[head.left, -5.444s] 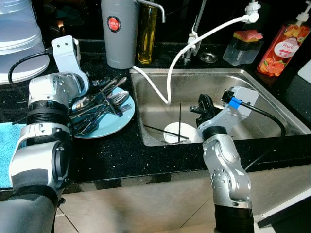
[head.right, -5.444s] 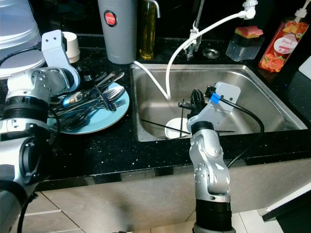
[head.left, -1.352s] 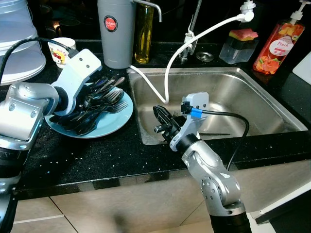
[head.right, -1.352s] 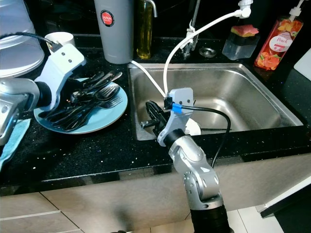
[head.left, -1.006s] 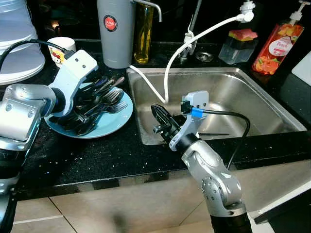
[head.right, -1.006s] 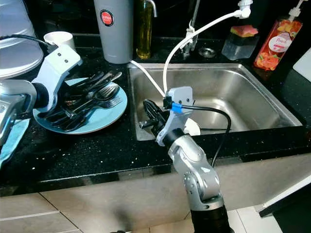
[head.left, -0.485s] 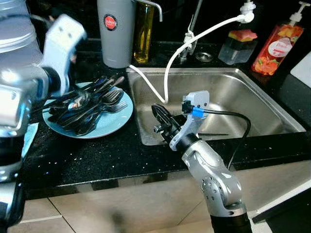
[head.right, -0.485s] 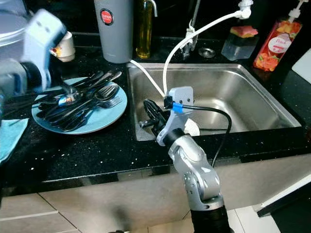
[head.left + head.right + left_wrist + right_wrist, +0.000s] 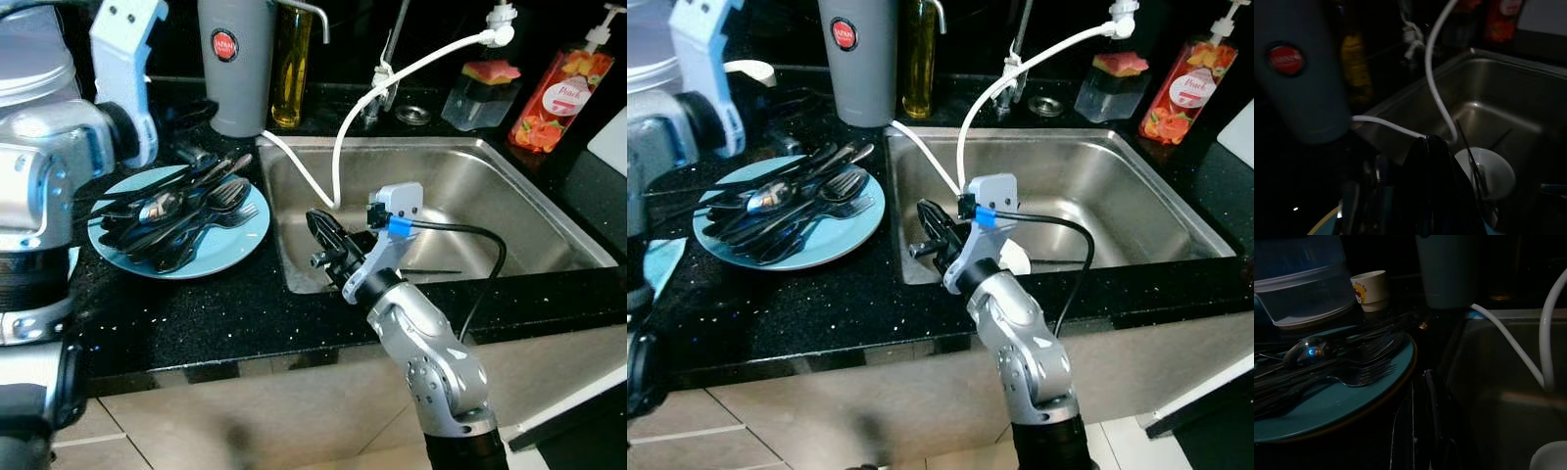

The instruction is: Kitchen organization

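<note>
Cutlery (image 9: 176,217) lies heaped on the blue plate (image 9: 230,253) on our tabletop; our left tool (image 9: 1431,147), fingers pressed together, has lifted away empty, right tool (image 9: 323,240) closed at the sink (image 9: 509,186) rim.

1. A black speckled counter (image 9: 225,304) surrounds a steel sink (image 9: 470,196).
2. Below the counter's front edge are beige cabinet fronts (image 9: 255,411).
3. Behind the sink the wall is dark.

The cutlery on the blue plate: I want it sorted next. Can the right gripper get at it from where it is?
Probably yes. The right gripper, fingers shut, sits at the sink's near-left corner facing the blue plate, with bare counter between it and the cutlery.
</note>
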Controlling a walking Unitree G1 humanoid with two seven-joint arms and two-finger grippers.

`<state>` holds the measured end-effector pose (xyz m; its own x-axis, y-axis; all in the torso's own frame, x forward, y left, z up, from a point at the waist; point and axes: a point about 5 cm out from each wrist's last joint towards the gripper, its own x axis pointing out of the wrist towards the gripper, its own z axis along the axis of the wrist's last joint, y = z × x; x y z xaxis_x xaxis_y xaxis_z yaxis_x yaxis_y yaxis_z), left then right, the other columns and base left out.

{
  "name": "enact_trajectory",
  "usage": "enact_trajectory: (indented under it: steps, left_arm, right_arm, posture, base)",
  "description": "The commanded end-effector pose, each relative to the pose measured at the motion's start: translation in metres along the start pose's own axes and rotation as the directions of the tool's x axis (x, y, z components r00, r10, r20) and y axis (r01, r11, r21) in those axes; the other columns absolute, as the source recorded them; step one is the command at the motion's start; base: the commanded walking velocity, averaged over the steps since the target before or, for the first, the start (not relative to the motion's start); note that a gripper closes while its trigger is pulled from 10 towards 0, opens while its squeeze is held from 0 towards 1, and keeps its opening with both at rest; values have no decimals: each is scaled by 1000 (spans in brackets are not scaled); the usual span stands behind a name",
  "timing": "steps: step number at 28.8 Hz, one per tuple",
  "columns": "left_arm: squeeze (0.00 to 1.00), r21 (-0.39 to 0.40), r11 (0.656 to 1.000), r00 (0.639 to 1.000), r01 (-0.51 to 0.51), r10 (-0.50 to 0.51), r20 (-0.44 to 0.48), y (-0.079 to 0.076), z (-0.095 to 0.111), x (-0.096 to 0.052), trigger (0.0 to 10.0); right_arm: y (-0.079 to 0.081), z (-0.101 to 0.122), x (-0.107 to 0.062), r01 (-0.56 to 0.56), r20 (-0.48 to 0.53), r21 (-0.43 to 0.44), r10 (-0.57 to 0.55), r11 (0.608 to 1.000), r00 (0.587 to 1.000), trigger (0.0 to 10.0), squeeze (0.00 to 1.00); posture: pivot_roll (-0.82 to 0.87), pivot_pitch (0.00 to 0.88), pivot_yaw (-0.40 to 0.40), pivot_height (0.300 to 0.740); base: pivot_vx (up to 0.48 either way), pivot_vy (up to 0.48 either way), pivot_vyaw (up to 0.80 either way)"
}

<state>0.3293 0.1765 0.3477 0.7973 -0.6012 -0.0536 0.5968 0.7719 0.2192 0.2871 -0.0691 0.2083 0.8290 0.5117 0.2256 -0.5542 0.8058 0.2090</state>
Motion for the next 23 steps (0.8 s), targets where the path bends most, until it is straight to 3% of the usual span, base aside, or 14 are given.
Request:
enact_trajectory:
  steps: [1,3,4,6,7,9,12,16,17,18,23]
  left_arm:
    - [0,47,999,999,0,2,-46,0,-9,1,10000]
    - [0,79,997,998,-13,18,-61,2,-12,0,10000]
    - [337,89,996,996,-18,26,-89,3,-16,-1,10000]
    - [337,89,996,996,-18,26,-89,3,-16,-1,10000]
    - [1000,112,994,992,-8,23,-125,4,-22,-6,10000]
    - [1000,112,994,992,-8,23,-125,4,-22,-6,10000]
    - [1000,64,997,966,38,-20,-259,4,-44,-22,10000]
    - [1000,10,997,945,80,-73,-320,1,-55,-27,10000]
    - [631,2,996,934,90,-84,-346,1,-60,-27,10000]
    - [0,4,995,922,99,-90,-376,1,-65,-28,10000]
    - [0,21,994,888,107,-86,-452,5,-79,-26,10000]
  right_arm:
    - [0,1,-1,7,5,-4,-7,1000,1000,10000,0]
    - [-1,1,-1,9,6,-3,-9,1000,1000,10000,0]
    - [-1,1,-2,12,5,-3,-12,1000,1000,10000,0]
    - [-1,1,-2,12,5,-3,-12,1000,1000,10000,0]
    - [-1,0,-2,13,4,-2,-13,1000,1000,10000,0]
    - [-1,0,-2,13,4,-2,-13,1000,1000,10000,0]
    - [1,-2,-1,4,2,4,-4,1000,1000,10000,0]
    - [1,-2,0,0,3,4,0,1000,1000,10000,0]
    - [1,-2,0,0,4,5,0,1000,1000,10000,0]
    - [2,-2,0,0,4,5,0,1000,1000,10000,0]
    - [1,-2,0,5,3,5,-5,1000,1000,10000,0]
  posture:
    - [272,13,-60,740]
    - [272,13,-60,740]
    - [277,14,-59,740]
    - [277,14,-59,740]
    - [280,13,-59,740]
    - [280,13,-59,740]
    - [298,10,-62,740]
    - [298,6,-60,740]
    - [296,7,-59,740]
    - [294,8,-58,740]
    - [290,13,-55,740]
  base:
    - [0,0,0]
    - [0,0,0]
    - [0,0,0]
    - [0,0,0]
    - [0,0,0]
    - [0,0,0]
    - [0,0,0]
    - [0,0,0]
    - [0,0,0]
    - [0,0,0]
    - [0,0,0]
